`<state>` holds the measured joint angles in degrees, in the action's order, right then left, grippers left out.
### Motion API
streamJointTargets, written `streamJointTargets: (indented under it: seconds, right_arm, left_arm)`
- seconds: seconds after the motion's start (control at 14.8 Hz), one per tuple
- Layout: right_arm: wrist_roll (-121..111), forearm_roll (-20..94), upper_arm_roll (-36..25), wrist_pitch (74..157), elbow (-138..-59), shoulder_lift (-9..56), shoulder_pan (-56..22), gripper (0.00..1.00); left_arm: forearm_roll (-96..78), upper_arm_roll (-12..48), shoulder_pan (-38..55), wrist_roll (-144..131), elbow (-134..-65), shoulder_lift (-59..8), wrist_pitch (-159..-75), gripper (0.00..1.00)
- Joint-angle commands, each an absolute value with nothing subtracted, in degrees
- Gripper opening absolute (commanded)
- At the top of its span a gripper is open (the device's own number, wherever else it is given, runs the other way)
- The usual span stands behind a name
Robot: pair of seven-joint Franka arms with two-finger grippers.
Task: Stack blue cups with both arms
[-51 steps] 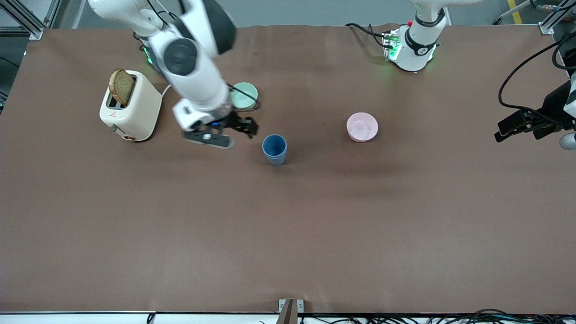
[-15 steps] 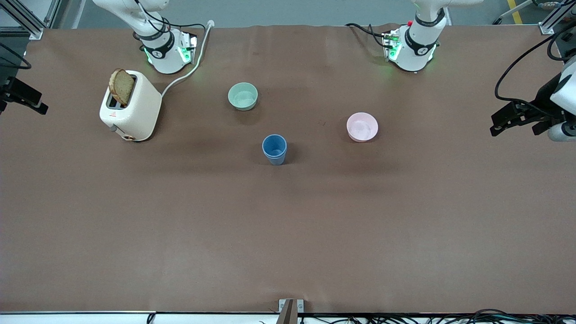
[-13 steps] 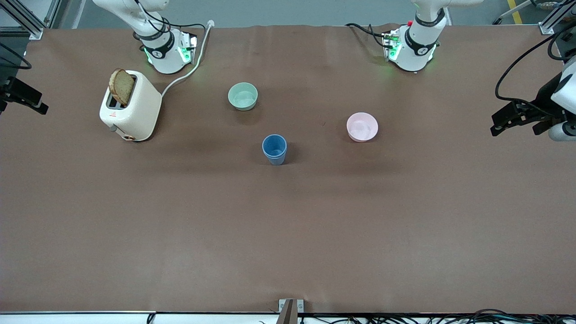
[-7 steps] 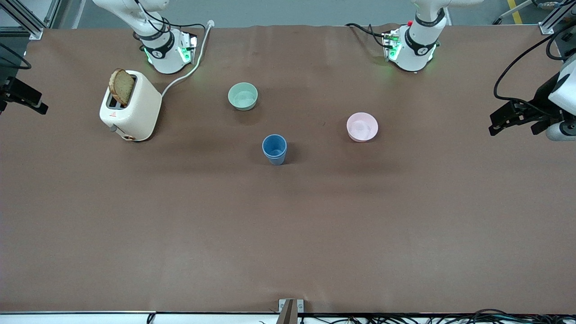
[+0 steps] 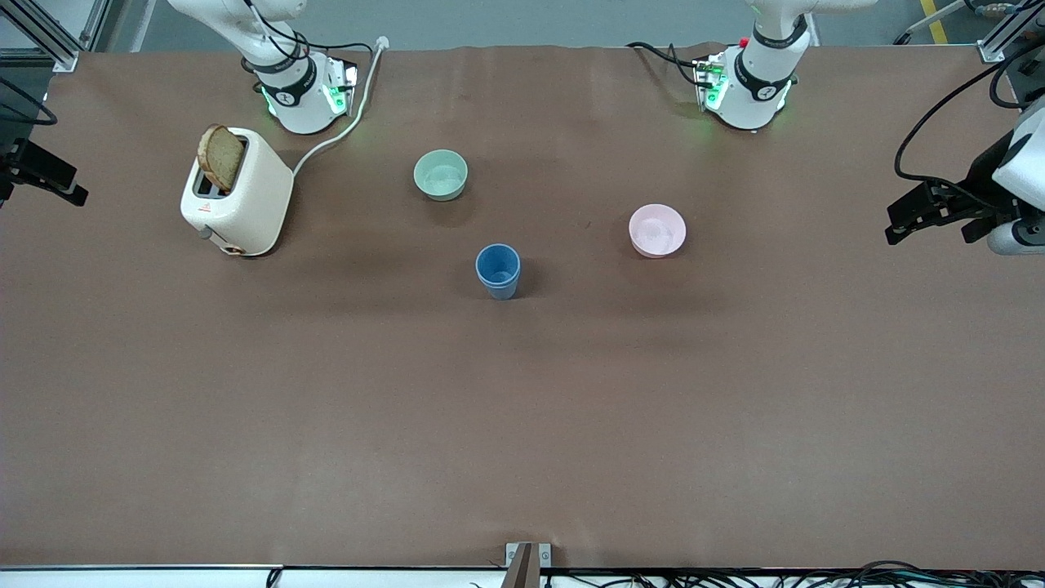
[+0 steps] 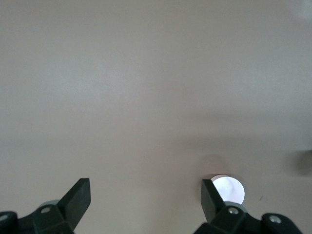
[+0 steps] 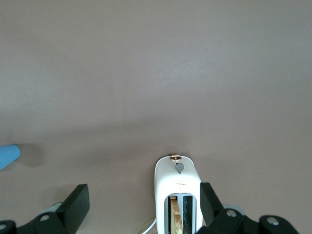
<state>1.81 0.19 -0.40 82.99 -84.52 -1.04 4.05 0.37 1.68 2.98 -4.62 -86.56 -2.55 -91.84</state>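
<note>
The blue cups (image 5: 498, 269) stand upright near the middle of the table (image 5: 522, 425), mouth up, long axis vertical. Only one cup shape shows, with a second rim line just under the lip, so I judge one cup already sits inside the other and the stacking is done.

On the front view's clock face, the cups lie at about nine o'clock from the left pincer (image 5: 918, 219) and at about four o'clock from the right pincer (image 5: 49, 175). Each pincer hangs over its own end of the table, well apart from the cups, and neither arm is clearly the closer. Both arms wait. Each pincer is spread and holds nothing, as the wrist views show: left pincer (image 6: 144, 187), right pincer (image 7: 141, 192).

The pink bowl (image 5: 657, 230) sits at about two o'clock from the cups, toward the left arm's end, and shows past one left fingertip (image 6: 213, 197). The toaster (image 5: 237, 196), with a slice of bread standing in a slot, sits at about ten o'clock toward the right arm's end. The green bowl (image 5: 441, 174) lies at about eleven o'clock, farther from the front camera.

The toaster bears a small red mark on its face and tiny print near its lever (image 7: 179, 184); neither can be read.
</note>
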Motion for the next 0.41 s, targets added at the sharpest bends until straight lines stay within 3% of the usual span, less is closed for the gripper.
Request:
streamJointTargets:
  seconds: [0.0,0.34]
  right_arm:
    - [1.4,0.3,0.4,82.3,-83.7,-0.7,5.4,1.0]
    - [1.6,0.3,0.4,81.9,-83.8,-0.7,5.4,1.0]
  left_arm:
    - [0.3,1.8,3.0,-4.2,-85.9,-2.2,-90.6,1.0]
    - [0.3,1.8,3.0,-4.2,-85.9,-2.2,-90.6,1.0]
